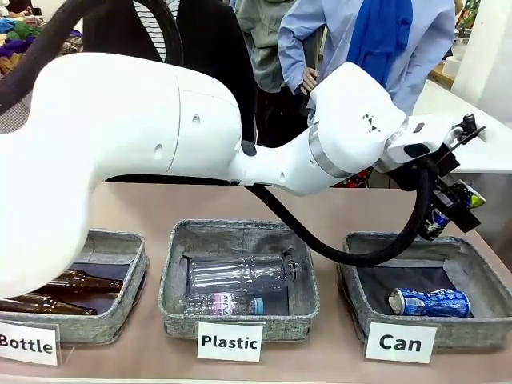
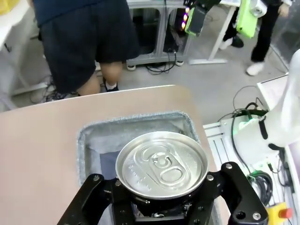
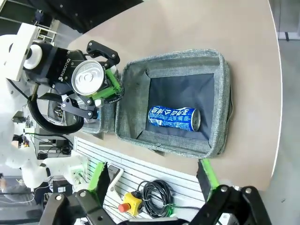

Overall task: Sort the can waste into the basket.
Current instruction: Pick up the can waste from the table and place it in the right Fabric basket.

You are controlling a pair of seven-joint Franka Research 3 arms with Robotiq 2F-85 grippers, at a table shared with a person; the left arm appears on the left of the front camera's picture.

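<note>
My left gripper (image 1: 448, 210) is shut on the dark can (image 1: 436, 222), holding it in the air above the far right corner of the grey "Can" basket (image 1: 480, 264). The left wrist view looks down on the can's silver top (image 2: 161, 164), clamped in the left gripper (image 2: 161, 206), with the basket (image 2: 136, 119) below it. The blue can (image 1: 430, 302) lies on its side in the basket. From high up, the right wrist view takes in the basket (image 3: 220, 93), the blue can (image 3: 173, 118) and the left gripper (image 3: 101, 91) with its can (image 3: 86, 77). My right gripper (image 3: 150, 180) is open with nothing in it.
The "Plastic" bin (image 1: 172, 272) with clear bottles stands in the middle, and the "Bottle" bin (image 1: 132, 276) with brown bottles is at the left. People stand at the far side of the table. Cables and a red stop button (image 3: 125, 206) lie off the table's edge.
</note>
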